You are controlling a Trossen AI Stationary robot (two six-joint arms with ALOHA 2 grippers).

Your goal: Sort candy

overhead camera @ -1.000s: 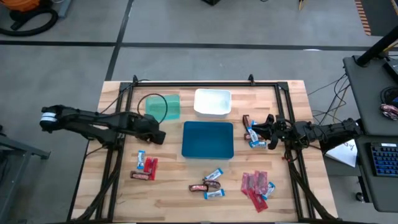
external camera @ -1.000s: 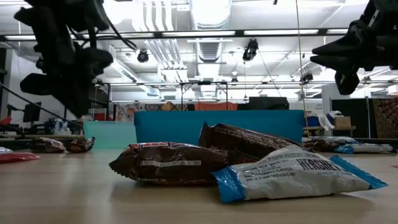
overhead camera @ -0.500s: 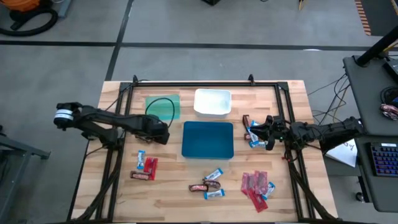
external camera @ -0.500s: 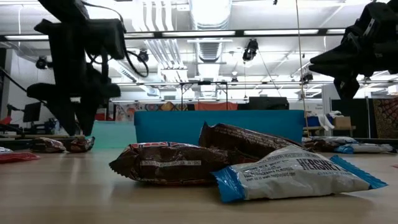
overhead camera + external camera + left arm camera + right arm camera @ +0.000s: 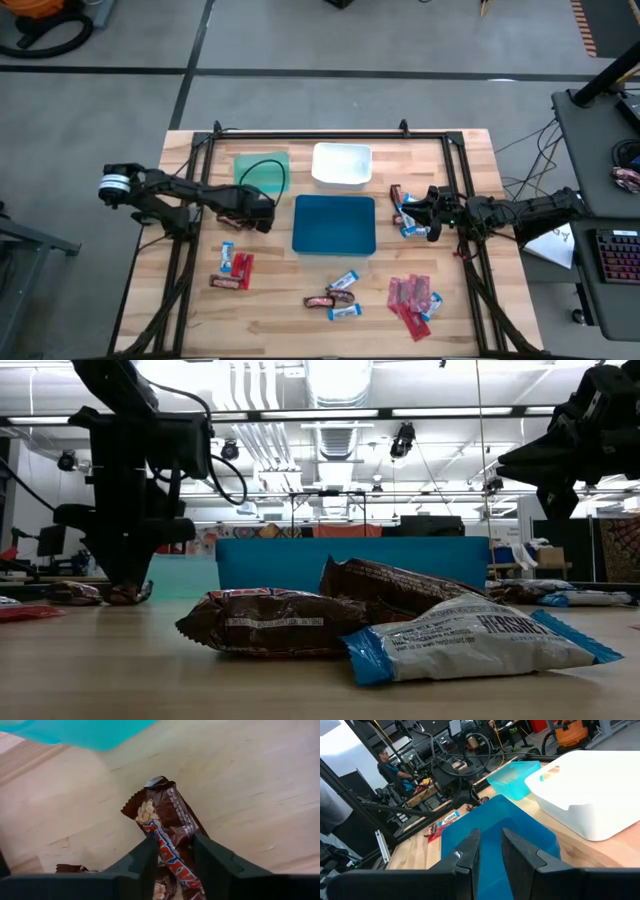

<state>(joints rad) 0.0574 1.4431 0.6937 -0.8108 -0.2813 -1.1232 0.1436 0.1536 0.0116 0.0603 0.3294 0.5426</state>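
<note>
We see the left gripper (image 5: 262, 217) at centre-left of the overhead frame, between the green tray (image 5: 262, 172) and the blue tray (image 5: 334, 224), its fingers (image 5: 142, 862) closed narrowly on a dark brown candy bar (image 5: 167, 825) whose free end lies on the wooden table (image 5: 270, 300). At table height, that arm stands at the left of the frame with its tip down by a couple of brown candies (image 5: 100, 593). The right gripper (image 5: 420, 210) sits at centre-right of the overhead frame, over a small cluster of candy (image 5: 403, 213) just right of the blue tray, its fingers (image 5: 465, 855) nearly together with nothing between them. The white tray (image 5: 342, 164) is at upper centre. More candy lies loose: a group at lower left (image 5: 233, 268), bars at lower centre (image 5: 338, 296) and red packets at lower right (image 5: 412, 296).
</note>
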